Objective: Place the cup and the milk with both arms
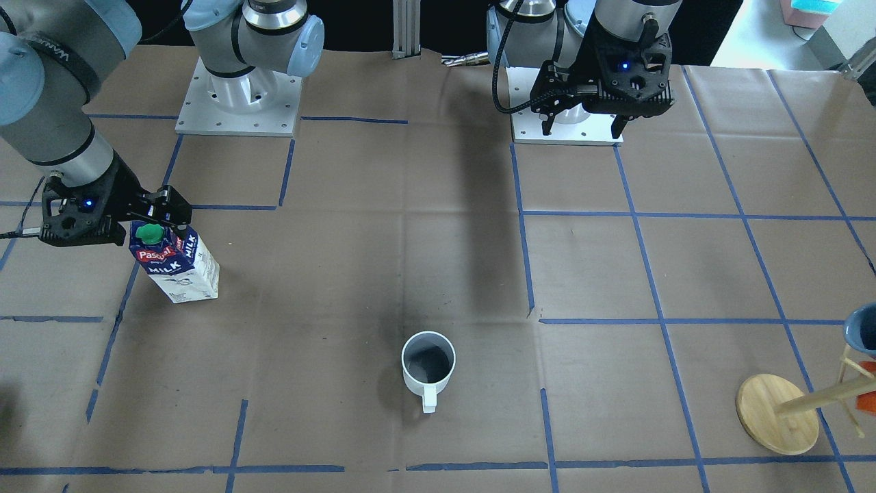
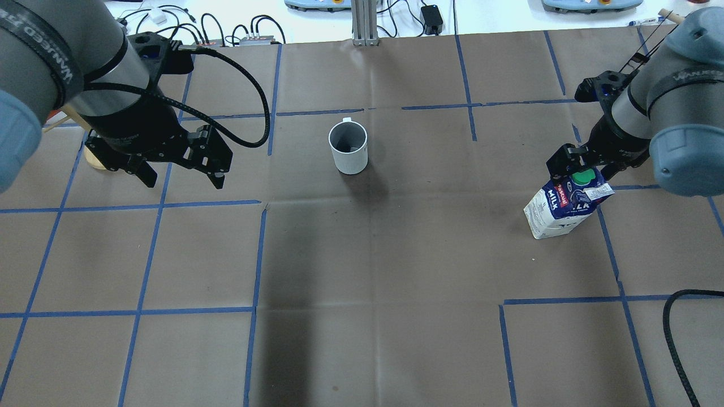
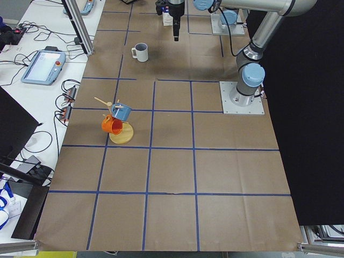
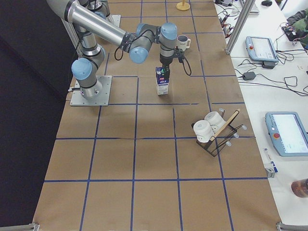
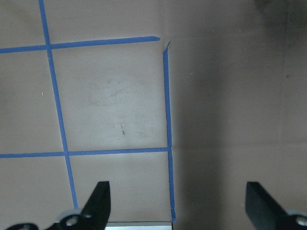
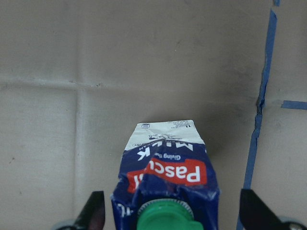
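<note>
White cup [image 2: 348,148] sits untouched, left gripper [image 2: 185,182] gaping empty, right gripper [image 6: 172,206] spread around the milk [image 2: 557,212], so I reckon nothing's placed yet.

Pose of the two grippers over the worktop.
The left gripper [image 2: 185,181] hangs high, pointing straight down, jaws spread wide. The right gripper [image 1: 163,218] sits lower, also pointing down, jaws held apart.

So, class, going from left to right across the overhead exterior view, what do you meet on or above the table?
left gripper → cup → milk
</note>
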